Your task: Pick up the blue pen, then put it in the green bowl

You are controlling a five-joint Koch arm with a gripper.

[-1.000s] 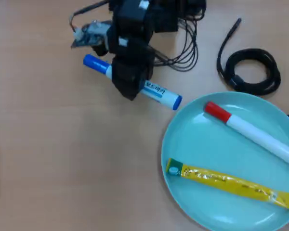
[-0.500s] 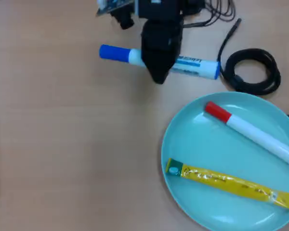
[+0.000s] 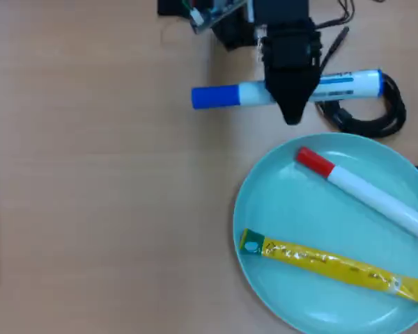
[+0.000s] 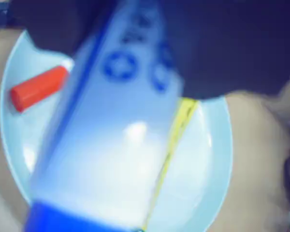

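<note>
Overhead view: the green bowl (image 3: 279,209) fills the 4 o'clock corner of the counter (image 3: 90,174), already holding a red-capped marker (image 3: 366,191) and a yellow packet (image 3: 331,264); at 12 o'clock the gripper (image 3: 291,115) has its jaws clenched around the blue pen (image 3: 216,95), apparently mid-carry; next, travel toward 5 o'clock over the bowl, then release; the pen's blue print is unreadable.
</note>
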